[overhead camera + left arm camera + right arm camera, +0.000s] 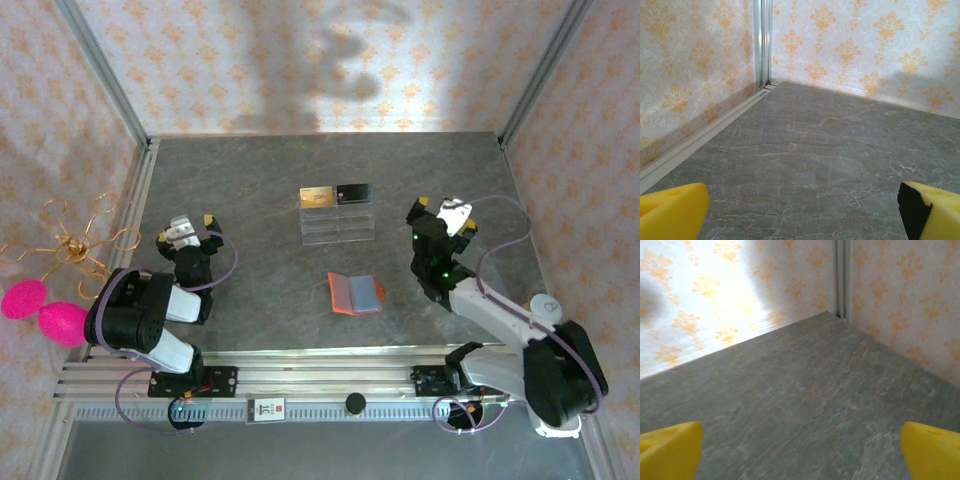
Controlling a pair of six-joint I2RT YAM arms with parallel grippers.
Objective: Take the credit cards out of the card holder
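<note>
Gaping empty, left gripper point(187, 228) and right gripper point(447, 214) flank the card holder point(356, 294), well apart.

I am seeing left fingertips point(672, 212) and right fingertips point(670, 450) being cut off at the bottom; the card holder point(356, 294) is appearing in neither wrist view.

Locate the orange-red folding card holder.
Top view: the orange-red card holder lies open at centre, just on the near side of the clear acrylic rack.
</note>
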